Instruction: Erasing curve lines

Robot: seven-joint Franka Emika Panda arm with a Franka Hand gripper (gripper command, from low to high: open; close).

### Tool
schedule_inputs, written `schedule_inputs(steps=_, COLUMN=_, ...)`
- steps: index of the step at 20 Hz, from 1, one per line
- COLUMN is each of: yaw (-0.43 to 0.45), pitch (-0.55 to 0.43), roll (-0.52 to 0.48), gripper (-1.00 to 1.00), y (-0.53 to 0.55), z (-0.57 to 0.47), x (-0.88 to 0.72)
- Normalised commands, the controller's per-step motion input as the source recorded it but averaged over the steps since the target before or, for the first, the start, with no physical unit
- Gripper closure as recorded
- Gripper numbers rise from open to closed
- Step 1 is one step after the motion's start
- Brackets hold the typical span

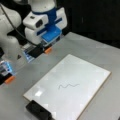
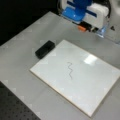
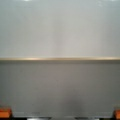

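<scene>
Gripper [image 1: 40, 51] hangs over the grey table [image 1: 100, 50] at the far edge, well apart from the white board [image 1: 82, 72]; orange fingertips [image 3: 5, 113] sit wide apart in wrist view, so released, holding nothing. Curve lines [image 1: 68, 86] unerased mid-board, w/ black eraser [image 2: 45, 49] just beside, maybe touching, the board's corner.

- Soft, even overhead light; all views blurry and blocky.
- Bright glare patches on the white board [image 1: 75, 75] in both front views.
- Dark, dim background behind the grey table [image 2: 22, 45].
</scene>
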Motion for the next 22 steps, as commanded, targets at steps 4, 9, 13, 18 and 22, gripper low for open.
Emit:
schedule_inputs(steps=4, yaw=0.092, pitch=-0.009, roll=0.015, gripper=-1.0, y=0.01, z=-0.02, x=-0.01)
schedule_inputs(steps=9, yaw=0.084, pitch=0.007, roll=-0.065, gripper=-1.0, y=-0.04, z=0.01, x=-0.02)
schedule_inputs(steps=13, yaw=0.122, pitch=0.028, roll=-0.036, gripper=-1.0, y=-0.16, z=0.03, x=0.0)
schedule_inputs(steps=18, yaw=0.13, pitch=0.026, roll=-0.031, gripper=-1.0, y=-0.26, z=0.03, x=0.02)
schedule_inputs(steps=22, yaw=0.143, pitch=0.027, roll=-0.031, gripper=-1.0, y=-0.34, z=0.01, x=0.04)
